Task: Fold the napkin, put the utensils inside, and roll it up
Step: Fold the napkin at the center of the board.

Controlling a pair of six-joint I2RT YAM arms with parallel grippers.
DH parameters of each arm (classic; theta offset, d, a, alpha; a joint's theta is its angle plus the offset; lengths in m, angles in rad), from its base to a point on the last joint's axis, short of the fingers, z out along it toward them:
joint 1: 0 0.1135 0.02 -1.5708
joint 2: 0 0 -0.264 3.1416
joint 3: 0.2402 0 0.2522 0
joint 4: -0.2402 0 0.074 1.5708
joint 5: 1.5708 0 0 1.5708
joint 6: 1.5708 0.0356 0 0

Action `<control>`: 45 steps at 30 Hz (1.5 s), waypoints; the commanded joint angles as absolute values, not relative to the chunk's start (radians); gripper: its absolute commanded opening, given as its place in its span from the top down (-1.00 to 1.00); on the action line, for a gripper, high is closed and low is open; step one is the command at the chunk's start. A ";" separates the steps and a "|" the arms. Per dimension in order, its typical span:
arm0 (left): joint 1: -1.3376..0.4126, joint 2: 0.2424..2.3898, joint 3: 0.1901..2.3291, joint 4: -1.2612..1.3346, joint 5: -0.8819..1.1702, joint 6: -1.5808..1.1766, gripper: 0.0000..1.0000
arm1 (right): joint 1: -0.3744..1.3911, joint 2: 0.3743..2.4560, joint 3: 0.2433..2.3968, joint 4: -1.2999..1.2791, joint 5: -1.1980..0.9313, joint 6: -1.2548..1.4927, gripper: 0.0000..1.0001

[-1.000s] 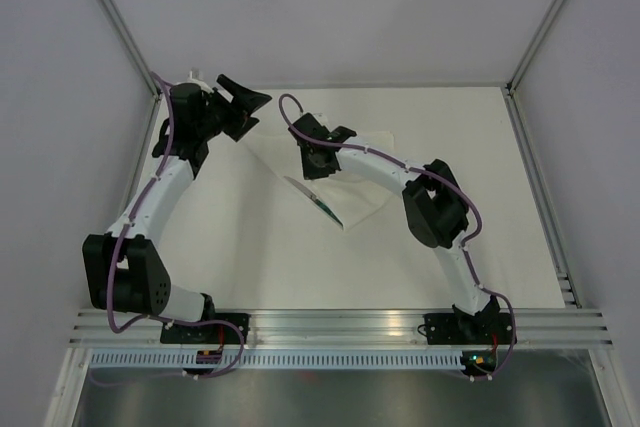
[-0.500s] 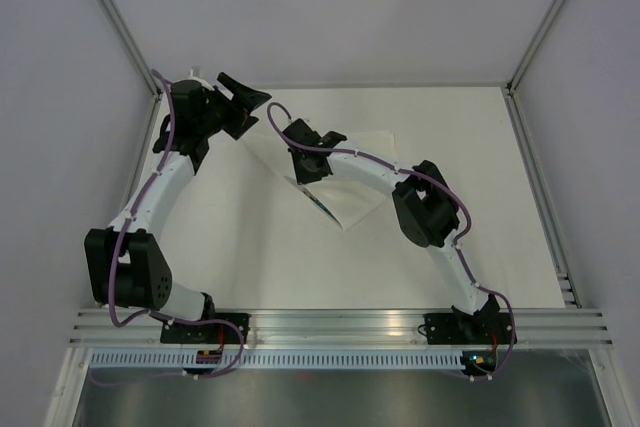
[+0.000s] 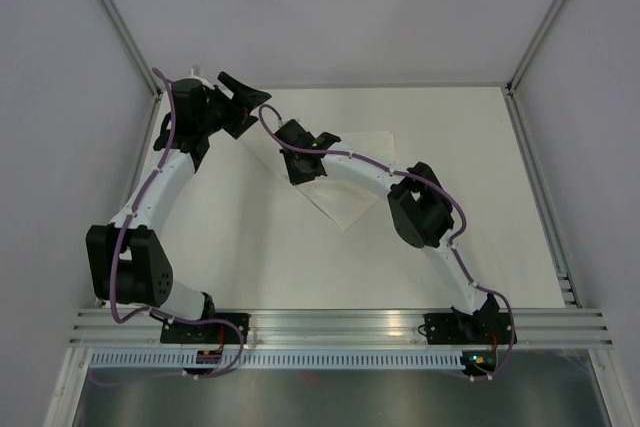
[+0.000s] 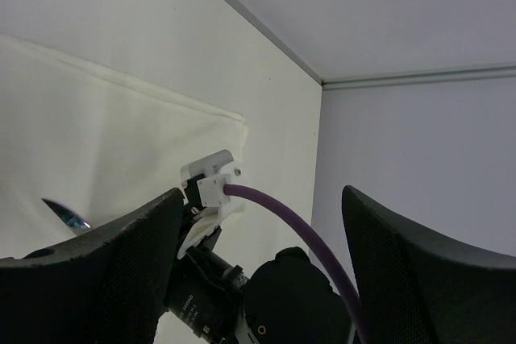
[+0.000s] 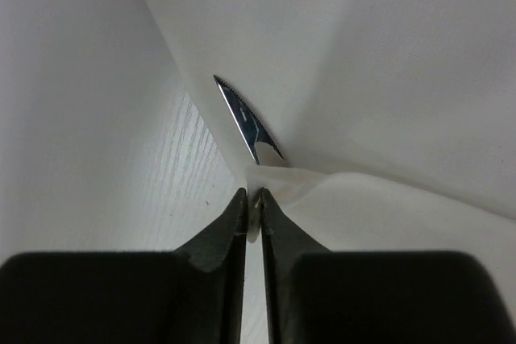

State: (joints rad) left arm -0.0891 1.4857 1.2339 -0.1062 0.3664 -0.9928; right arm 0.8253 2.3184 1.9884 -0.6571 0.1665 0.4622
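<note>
Napkin (image 3: 345,209) lay folded, utensil (image 5: 246,122) tucked inside. My right end effector (image 5: 251,193) pinched the cloth's edge, my left end effector (image 4: 262,199) gaped empty. Rolling was not yet done.

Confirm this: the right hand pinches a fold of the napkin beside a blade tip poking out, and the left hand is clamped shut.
Wrong on the left hand: it is wide open and holds nothing, as the left wrist view shows. The rest stands: the right hand pinches a fold of the napkin beside a blade tip poking out.
</note>
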 commanded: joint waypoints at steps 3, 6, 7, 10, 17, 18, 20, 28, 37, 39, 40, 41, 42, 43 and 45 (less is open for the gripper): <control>-0.084 1.499 1.272 -0.107 0.367 -0.953 -0.68 | 0.831 2.338 2.019 -0.647 0.144 0.434 0.49; -0.083 1.502 1.267 -0.109 0.367 -0.951 -0.68 | 0.833 2.335 2.019 -0.646 0.138 0.428 0.29; -0.083 1.502 1.267 -0.107 0.365 -0.950 -0.69 | 0.831 2.333 2.020 -0.646 0.137 0.428 0.14; -0.081 1.502 1.266 -0.109 0.365 -0.942 -0.70 | 0.831 2.318 2.025 -0.643 0.150 0.425 -0.09; -0.078 1.508 1.261 -0.107 0.367 -0.939 -0.72 | 0.831 2.310 2.098 -0.690 0.244 0.410 -0.32; -0.078 1.506 1.259 -0.107 0.365 -0.939 -0.73 | 0.831 2.307 2.106 -0.707 0.261 0.411 -0.32; -0.077 1.506 1.256 -0.106 0.365 -0.937 -0.73 | 0.831 2.296 2.105 -0.716 0.305 0.416 -0.31; -0.072 1.512 1.255 -0.095 0.373 -0.939 -0.73 | 0.830 2.198 1.996 -0.690 0.285 0.428 0.11; -0.072 1.531 1.243 -0.086 0.377 -0.942 -0.73 | 0.831 2.307 2.061 -0.684 0.229 0.408 0.63; -0.069 1.534 1.241 -0.084 0.376 -0.943 -0.73 | 0.831 2.345 2.109 -0.701 0.235 0.405 0.68; -0.069 1.535 1.241 -0.084 0.377 -0.946 -0.73 | 0.830 2.356 2.120 -0.706 0.238 0.405 0.69; -0.066 1.537 1.241 -0.083 0.379 -0.948 -0.73 | 0.831 2.365 2.128 -0.707 0.238 0.405 0.69; -0.063 1.537 1.239 -0.081 0.379 -0.950 -0.73 | 0.830 2.378 2.131 -0.701 0.236 0.406 0.70; -0.061 1.539 1.236 -0.078 0.379 -0.957 -0.73 | 0.830 2.382 2.128 -0.695 0.233 0.411 0.70; -0.051 1.540 1.232 -0.072 0.374 -0.966 -0.74 | 0.822 2.391 2.117 -0.663 0.206 0.411 0.71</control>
